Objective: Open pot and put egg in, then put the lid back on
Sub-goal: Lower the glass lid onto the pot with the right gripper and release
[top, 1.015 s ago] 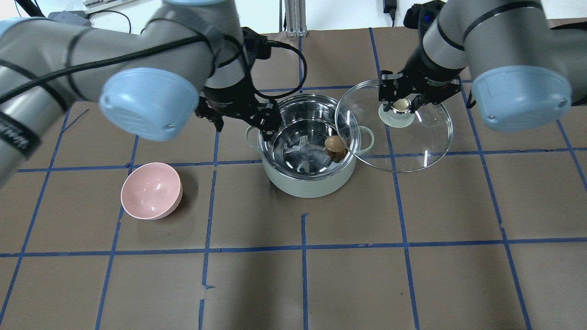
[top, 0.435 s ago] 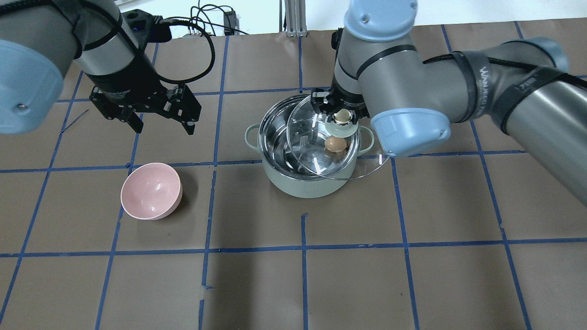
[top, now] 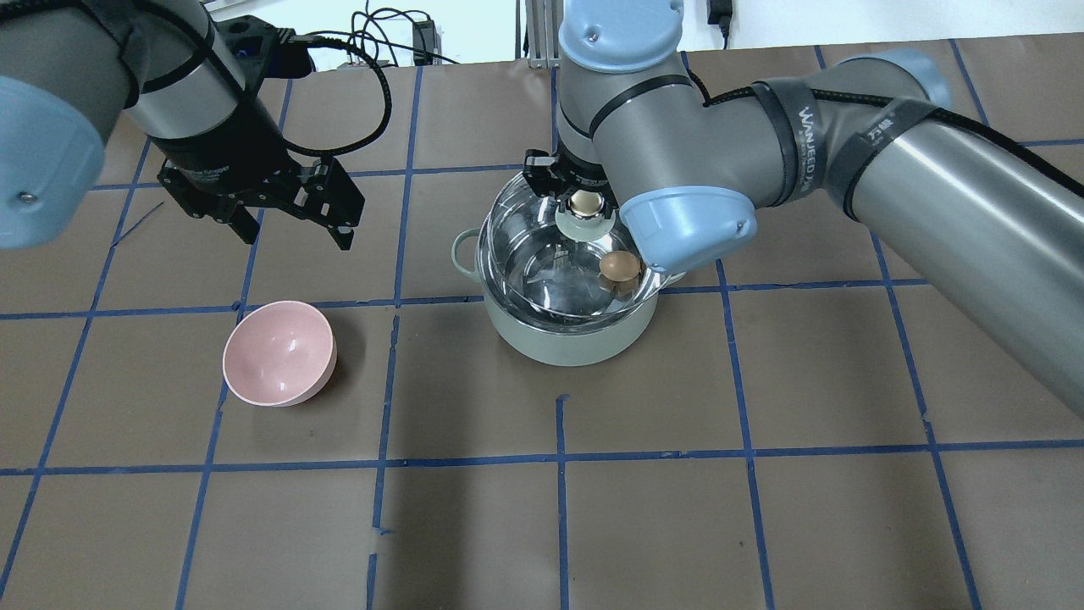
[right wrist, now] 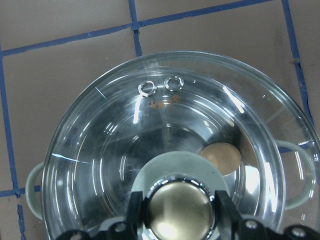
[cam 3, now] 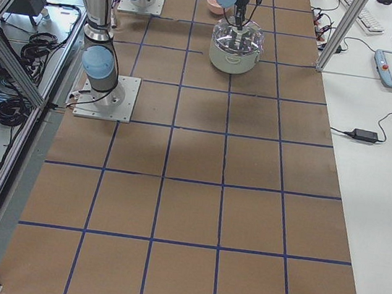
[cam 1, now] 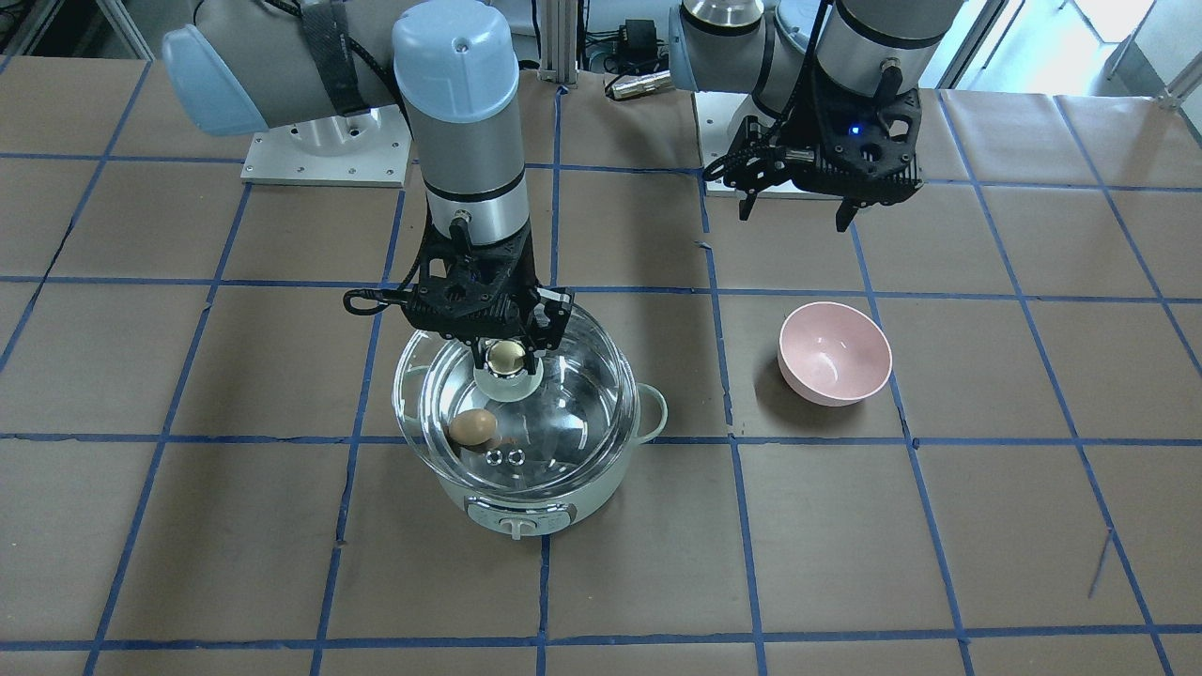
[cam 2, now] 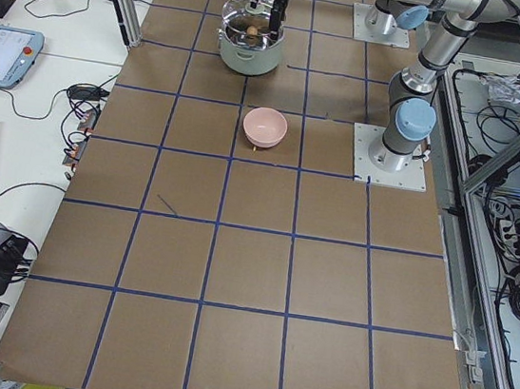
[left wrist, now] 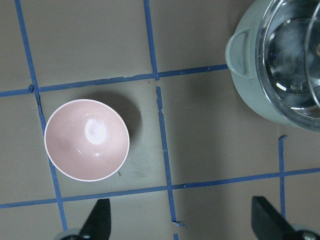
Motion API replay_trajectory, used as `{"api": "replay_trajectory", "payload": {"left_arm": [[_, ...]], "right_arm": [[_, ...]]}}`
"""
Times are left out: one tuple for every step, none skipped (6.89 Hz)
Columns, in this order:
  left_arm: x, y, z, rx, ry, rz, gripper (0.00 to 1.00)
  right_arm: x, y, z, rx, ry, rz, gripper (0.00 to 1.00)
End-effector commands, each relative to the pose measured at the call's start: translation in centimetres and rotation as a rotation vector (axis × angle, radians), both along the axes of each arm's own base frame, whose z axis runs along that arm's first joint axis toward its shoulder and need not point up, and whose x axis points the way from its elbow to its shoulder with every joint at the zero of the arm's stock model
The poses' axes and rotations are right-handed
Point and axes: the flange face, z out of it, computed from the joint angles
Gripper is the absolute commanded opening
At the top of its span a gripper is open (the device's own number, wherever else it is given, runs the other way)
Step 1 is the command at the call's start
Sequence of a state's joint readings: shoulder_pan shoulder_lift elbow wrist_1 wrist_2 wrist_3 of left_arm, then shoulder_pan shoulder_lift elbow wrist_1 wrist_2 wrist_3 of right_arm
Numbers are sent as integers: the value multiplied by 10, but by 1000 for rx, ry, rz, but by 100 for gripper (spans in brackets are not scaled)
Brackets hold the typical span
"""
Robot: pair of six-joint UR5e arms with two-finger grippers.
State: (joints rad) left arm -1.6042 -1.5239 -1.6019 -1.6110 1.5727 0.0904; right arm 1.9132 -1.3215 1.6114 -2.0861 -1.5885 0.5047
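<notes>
The mint-green pot [top: 576,343] stands at the table's middle, its control knob facing the front view [cam 1: 519,522]. The brown egg [top: 619,266] lies inside it and shows through the glass [cam 1: 472,427] [right wrist: 222,157]. The clear glass lid [cam 1: 573,413] covers the pot's opening, about centred; I cannot tell whether it rests on the rim. My right gripper [top: 583,203] is shut on the lid's golden knob [right wrist: 178,210]. My left gripper [top: 295,233] is open and empty, raised to the pot's left, behind the pink bowl.
A pink bowl [top: 279,352] sits on the table left of the pot, below my left gripper in the left wrist view [left wrist: 86,139]. Blue tape lines grid the brown table. The right arm's wrist hangs over the pot's right side.
My right gripper has carried the lid from the pot's right side to over the pot. My left gripper has drawn away from the pot's rim to the left.
</notes>
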Motion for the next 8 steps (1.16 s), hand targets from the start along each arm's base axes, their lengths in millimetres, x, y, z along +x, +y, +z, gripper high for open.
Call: {"api": "replay_trajectory", "payload": {"left_arm": [[0, 2, -3, 5, 2, -2, 100], [-1, 4, -3, 5, 0, -4, 100], [0, 3, -3, 5, 2, -2, 100], [0, 3, -3, 5, 2, -2, 100], [-1, 4, -3, 5, 0, -2, 100], [0, 4, -2, 5, -3, -2, 100], [0, 4, -2, 5, -3, -2, 100], [1, 4, -2, 5, -6, -1, 100]], "right_arm": [[9, -10, -6, -18, -17, -3, 49], [15, -8, -8, -26, -15, 5, 49], [15, -8, -8, -25, -12, 7, 49], [15, -7, -9, -23, -9, 10, 49], [14, -6, -9, -19, -6, 14, 49], [14, -5, -9, -17, -4, 16, 49], [14, -5, -9, -16, -4, 16, 52], [14, -5, -9, -14, -6, 7, 65]]}}
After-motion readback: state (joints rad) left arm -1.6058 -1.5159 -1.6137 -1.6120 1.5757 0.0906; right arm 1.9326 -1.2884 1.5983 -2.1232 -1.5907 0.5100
